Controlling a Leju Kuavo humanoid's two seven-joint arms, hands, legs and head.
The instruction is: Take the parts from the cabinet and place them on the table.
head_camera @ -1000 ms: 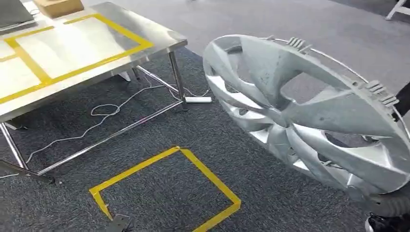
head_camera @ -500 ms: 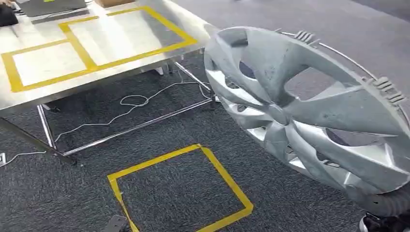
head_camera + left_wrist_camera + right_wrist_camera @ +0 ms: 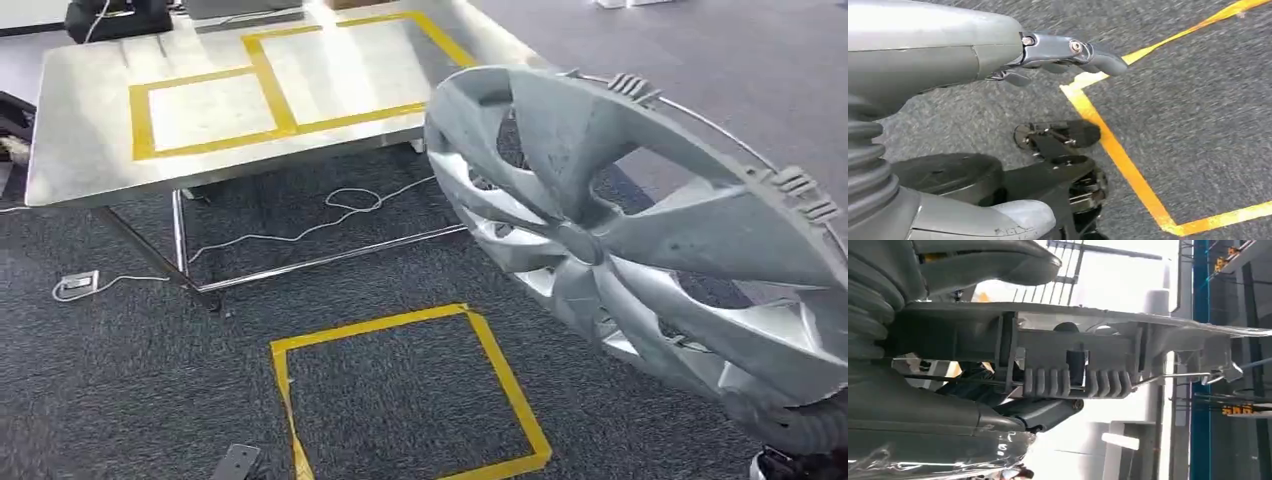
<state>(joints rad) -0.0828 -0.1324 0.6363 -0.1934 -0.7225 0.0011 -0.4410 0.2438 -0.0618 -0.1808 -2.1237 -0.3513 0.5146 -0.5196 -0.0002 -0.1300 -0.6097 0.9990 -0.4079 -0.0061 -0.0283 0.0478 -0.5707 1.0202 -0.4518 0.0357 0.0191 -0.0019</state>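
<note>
Up at eleven o'clock in the head view sits the steel table (image 3: pixel 90 150), its top marked with yellow tape boxes (image 3: pixel 265 85). Filling the three o'clock side is our part, a silver wheel cover (image 3: pixel 620 230), carried tilted on edge above the carpet, well apart from the table. Down at six o'clock lies a yellow tape square (image 3: pixel 400 395) on the floor, and a white cable (image 3: pixel 330 215) trails under the table.

Over to the left wrist view: our left hand (image 3: pixel 1058 55) hangs over the carpet beside a yellow tape line, fingers apart, holding nothing.

Now the right wrist view: our right hand (image 3: pixel 1013 412) is clamped on the rim of the wheel cover, the thumb on one face and dark fingers on the other, with the ribbed clips right beside the grip.

We judge this to be the carry, with the placing not yet done. To do it well, we should keep the grip firm on the rim, square up to the table, clear its near edge, and lower the cover flat inside a taped box before letting go.
</note>
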